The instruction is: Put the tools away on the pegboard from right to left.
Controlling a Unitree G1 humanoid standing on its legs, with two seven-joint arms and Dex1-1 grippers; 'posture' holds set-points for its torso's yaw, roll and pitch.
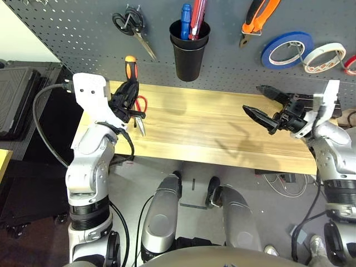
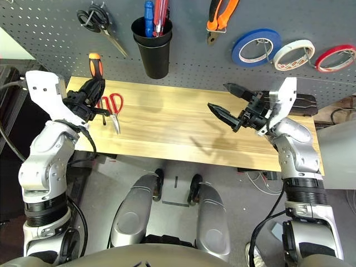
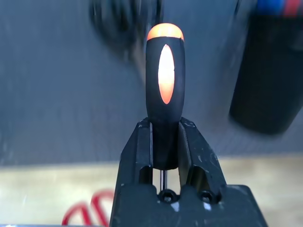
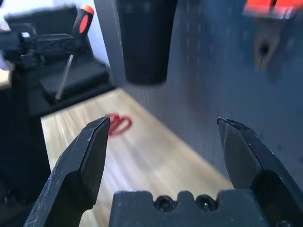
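Below the pegboard [image 1: 67,33] and left of its black cup [image 1: 189,53], the left gripper [image 1: 127,95] pinches the screwdriver [image 1: 130,68] handle-up, probably bound for the cup; the right gripper [image 1: 266,107] hangs spread, empty; red-handled scissors [image 1: 140,111] wait beneath.

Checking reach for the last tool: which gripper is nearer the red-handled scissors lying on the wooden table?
Left. The left gripper, shut on the orange-and-black screwdriver, hangs beside the red-handled scissors. The open right gripper is across the table.
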